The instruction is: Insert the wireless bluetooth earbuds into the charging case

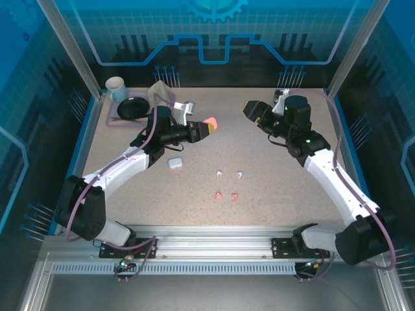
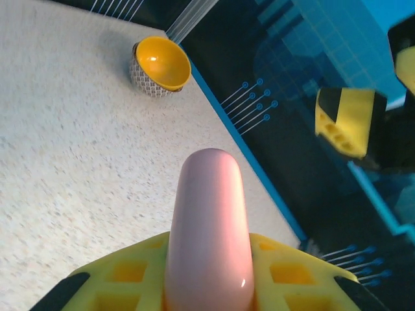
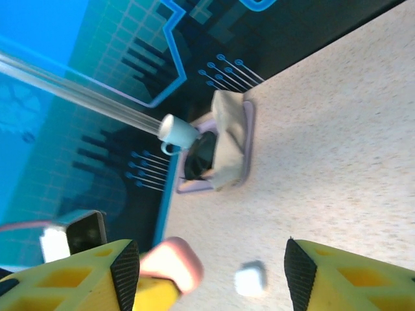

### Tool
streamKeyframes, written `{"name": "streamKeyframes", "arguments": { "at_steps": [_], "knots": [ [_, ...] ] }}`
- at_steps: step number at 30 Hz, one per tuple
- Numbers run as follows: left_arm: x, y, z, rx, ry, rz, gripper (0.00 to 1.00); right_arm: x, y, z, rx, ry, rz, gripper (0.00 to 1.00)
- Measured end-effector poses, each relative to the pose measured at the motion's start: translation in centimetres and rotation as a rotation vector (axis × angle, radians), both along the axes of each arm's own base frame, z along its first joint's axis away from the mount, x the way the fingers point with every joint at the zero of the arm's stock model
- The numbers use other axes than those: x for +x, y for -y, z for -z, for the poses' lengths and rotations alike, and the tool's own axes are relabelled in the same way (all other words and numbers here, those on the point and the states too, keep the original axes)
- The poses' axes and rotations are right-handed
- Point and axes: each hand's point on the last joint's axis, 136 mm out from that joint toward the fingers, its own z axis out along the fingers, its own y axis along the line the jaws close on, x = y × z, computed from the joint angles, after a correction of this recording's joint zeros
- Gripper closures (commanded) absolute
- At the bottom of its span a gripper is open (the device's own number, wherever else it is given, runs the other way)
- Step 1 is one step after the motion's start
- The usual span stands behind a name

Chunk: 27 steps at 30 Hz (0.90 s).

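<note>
We clamp the salmon-pink pebble-like case in our left end effector, right end effector agape; the tiny stemmed earbuds lie below, base-ward of both.

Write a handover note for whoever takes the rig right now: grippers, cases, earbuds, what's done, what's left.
The left gripper is shut on the pink case, held above the table.
The right gripper is open and holds nothing, raised opposite the pink case.
The white case lies on the table beside the left arm.
Two white earbuds and two pink earbuds lie loose at mid-table.
Done: pink case lifted.
Left: all four earbuds still to insert.
</note>
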Motion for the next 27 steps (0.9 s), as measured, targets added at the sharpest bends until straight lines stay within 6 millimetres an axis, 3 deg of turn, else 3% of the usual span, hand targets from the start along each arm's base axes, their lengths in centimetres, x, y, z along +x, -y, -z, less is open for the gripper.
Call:
{"name": "streamKeyframes", "arguments": {
  "at_steps": [4,8,17,23,27],
  "knots": [
    [-1.4,-0.7,1.8,0.074,0.190,0.029,1.00,-1.3,0.4,2.0,-0.133,-0.041,-0.057,0.32],
    [-1.6,-1.3,4.0,0.172,0.316,0.017,1.00,-2.4,-0.3,4.1,-0.173,-0.103,-0.153,0.32],
    [-1.6,0.6,2.4,0.321,0.622,-0.013,1.00,-4.1,-3.7,5.2,-0.136,-0.138,-0.293,0.31],
    [-1.9,1.3,2.4,0.364,0.681,-0.028,1.00,-5.1,-7.0,6.9,-0.131,-0.180,-0.356,0.31],
    [-1.8,1.3,2.3,0.376,0.696,-0.038,1.00,-4.9,-7.8,7.9,-0.128,-0.201,-0.355,0.31]
  ]
}}
